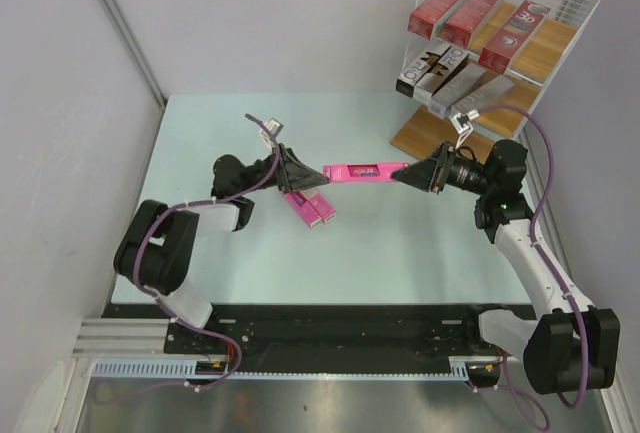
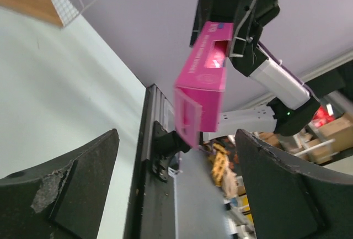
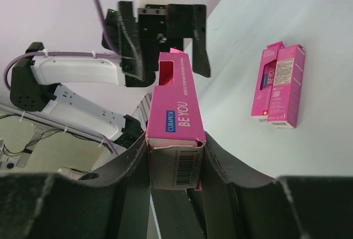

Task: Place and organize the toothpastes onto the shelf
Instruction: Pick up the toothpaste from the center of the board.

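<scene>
Toothpastes were found in three places. Three dark red cartons (image 1: 468, 8) lay side by side on the top board of the shelf (image 1: 572, 1), which stood at the far right corner of the worktop (image 1: 250, 253). Silver-grey cartons (image 1: 452, 75) lay side by side on the middle board. The lowest board showed bare wood where it was visible.

A held pink carton (image 1: 365, 172) was suspended above the worktop, roughly level, between the two arms. The right hand (image 1: 405, 177) was clenched on the carton's right end. In the right wrist view its fingers (image 3: 127, 173) pressed against both sides of the barcode end. The left hand (image 1: 318, 177) was released. In the left wrist view its fingers (image 2: 66, 189) stood wide apart on either side of the carton's other end, with clear space on both sides and no contact. That end of the carton showed a loose flap.

Two pink cartons (image 1: 308, 210) lay flat on the worktop, touching along their long sides, just below the left hand in the overhead view. They were well apart from the shelf.

Whether any carton on the shelf overhung its board could not be determined.
</scene>
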